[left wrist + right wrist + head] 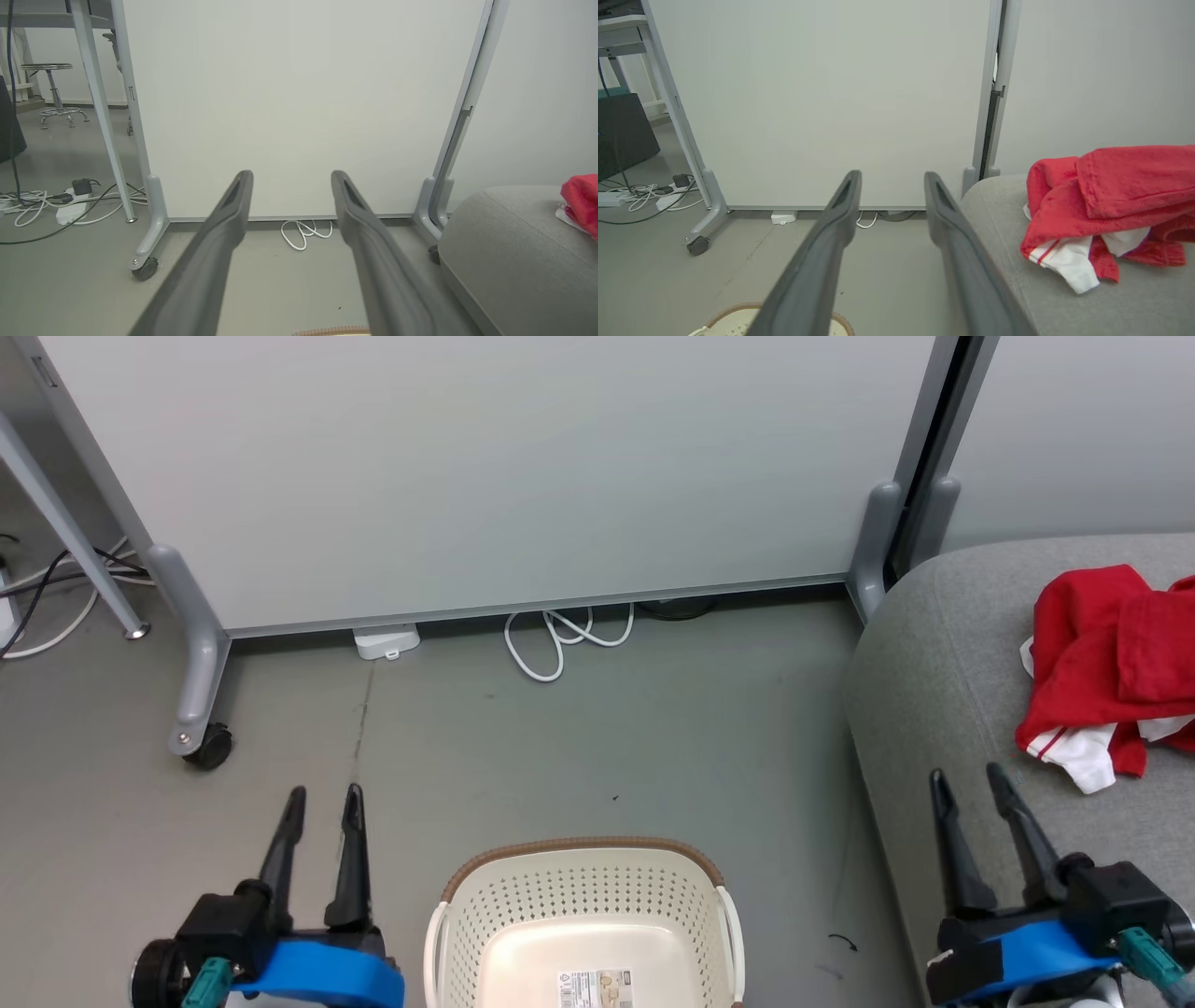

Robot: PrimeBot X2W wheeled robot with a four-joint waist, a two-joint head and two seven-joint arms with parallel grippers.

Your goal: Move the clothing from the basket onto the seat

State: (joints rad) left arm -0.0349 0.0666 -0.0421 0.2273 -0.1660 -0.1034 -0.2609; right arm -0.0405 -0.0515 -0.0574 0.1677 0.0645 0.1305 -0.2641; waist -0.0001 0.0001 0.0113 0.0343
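The clothing (1102,653) lies heaped on the seat (934,663), right; the basket (579,896), near centre, shows a bare bottom. Left tool (325,793), right tool (965,773): released, empty. Task judged done.

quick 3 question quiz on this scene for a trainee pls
1. True or false: no clothing shows inside the basket.
2. The red clothing lies on: A the floor, B the seat, C the basket's rim.
3. Fill in: the left gripper and the right gripper both have their jaws ____ and hold nothing.
Key: 1 true; 2 B; 3 open.
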